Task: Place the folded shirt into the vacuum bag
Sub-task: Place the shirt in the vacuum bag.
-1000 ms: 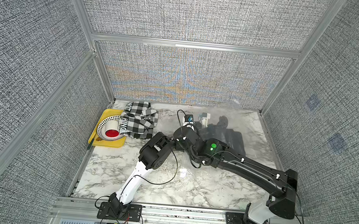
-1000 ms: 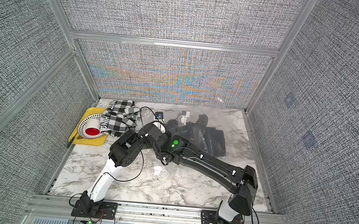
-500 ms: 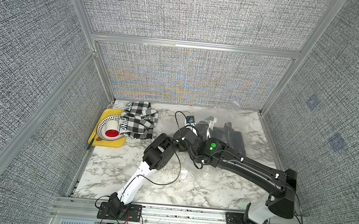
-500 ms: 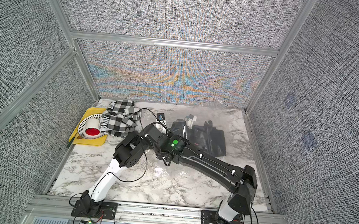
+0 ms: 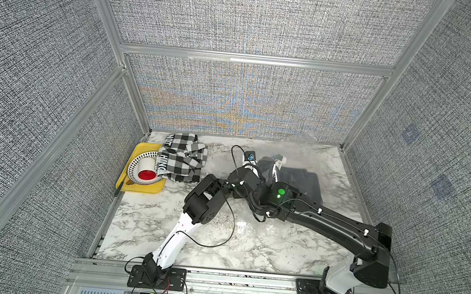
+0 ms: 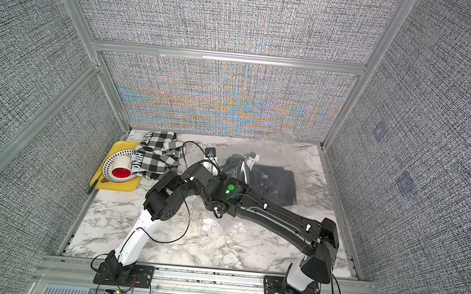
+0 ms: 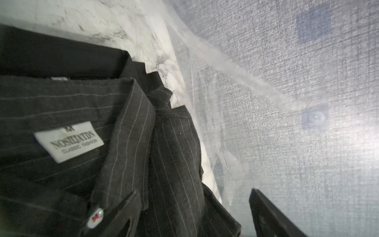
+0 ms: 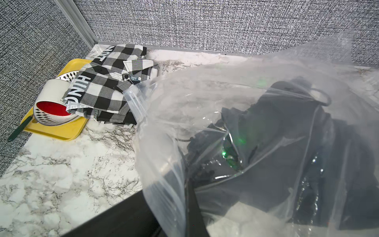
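Note:
The folded shirt (image 5: 300, 185) (image 6: 274, 183) is dark with thin pinstripes and lies flat inside the vacuum bag (image 5: 300, 153) (image 8: 225, 92), at the right rear of the table. My left gripper (image 7: 190, 197) reaches into the bag and stands open. Its fingers (image 7: 266, 213) are wide apart over the shirt's collar (image 7: 123, 123), with the white label showing. Clear plastic (image 7: 246, 102) hangs over it. My right gripper (image 8: 188, 195) is shut on the bag's near edge, holding the mouth up. In both top views the arms cross in front of the bag.
A black-and-white checked shirt (image 5: 182, 160) lies at the left rear, partly over a patterned bowl holding a white cup with a red inside (image 5: 146, 174) on a yellow tray (image 5: 137, 188). A green-handled utensil (image 5: 119, 191) lies beside the tray. Grey walls close in three sides.
My left gripper has pushed deeper into the bag and opened, letting go of the dark shirt. The shirt now lies flatter. My right gripper still holds the bag's edge.

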Available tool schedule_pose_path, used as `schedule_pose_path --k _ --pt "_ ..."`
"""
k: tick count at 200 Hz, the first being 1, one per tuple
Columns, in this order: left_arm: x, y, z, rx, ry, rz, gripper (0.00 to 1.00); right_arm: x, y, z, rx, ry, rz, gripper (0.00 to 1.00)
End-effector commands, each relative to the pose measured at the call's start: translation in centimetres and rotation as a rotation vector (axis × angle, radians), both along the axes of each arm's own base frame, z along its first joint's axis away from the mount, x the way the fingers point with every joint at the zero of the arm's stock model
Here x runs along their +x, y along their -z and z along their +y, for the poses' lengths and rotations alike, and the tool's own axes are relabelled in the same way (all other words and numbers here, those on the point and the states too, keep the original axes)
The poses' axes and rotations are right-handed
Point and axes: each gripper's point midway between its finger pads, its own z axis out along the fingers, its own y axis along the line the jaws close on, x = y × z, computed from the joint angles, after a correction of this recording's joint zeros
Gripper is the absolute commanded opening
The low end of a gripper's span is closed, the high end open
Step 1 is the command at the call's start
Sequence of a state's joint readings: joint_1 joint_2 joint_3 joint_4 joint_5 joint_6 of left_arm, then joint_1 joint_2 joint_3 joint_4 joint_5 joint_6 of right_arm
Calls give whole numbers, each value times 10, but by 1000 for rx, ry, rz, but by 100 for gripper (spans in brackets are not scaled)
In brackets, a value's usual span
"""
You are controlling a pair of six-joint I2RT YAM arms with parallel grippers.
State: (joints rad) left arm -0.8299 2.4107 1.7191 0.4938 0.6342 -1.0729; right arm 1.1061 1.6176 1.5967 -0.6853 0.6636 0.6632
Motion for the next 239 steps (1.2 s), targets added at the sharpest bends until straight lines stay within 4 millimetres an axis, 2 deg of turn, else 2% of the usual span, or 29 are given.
schedule_pose_path --k 1,38,77,90,112,140,160,190,204,215,239 --pt "-18 -18 -3 -39 69 12 86 1 -3 10 63 -6 7 0" --pt "-32 -37 -2 -112 137 65 86 0 -15 1 44 14 5 0" --pt "-36 -40 12 -71 148 62 86 -3 -30 -12 17 44 -1 0" --pt "-42 -41 18 -44 161 66 86 -4 -29 -14 9 46 -1 0" --pt "-52 -26 35 63 176 89 86 -2 -15 -20 -16 61 16 0" --pt "-64 -6 61 194 189 101 86 0 13 -22 -26 74 52 0" --pt "-71 7 80 261 189 100 86 0 24 -21 -8 61 69 0" --pt "-73 33 102 312 186 86 86 1 23 -15 36 30 72 0" --pt "-73 39 104 282 193 61 88 1 18 -10 70 2 62 0" --pt "-72 37 104 219 194 48 88 1 16 -6 94 -17 63 0" --pt "-63 46 113 179 156 48 89 -2 5 5 163 -87 49 0"
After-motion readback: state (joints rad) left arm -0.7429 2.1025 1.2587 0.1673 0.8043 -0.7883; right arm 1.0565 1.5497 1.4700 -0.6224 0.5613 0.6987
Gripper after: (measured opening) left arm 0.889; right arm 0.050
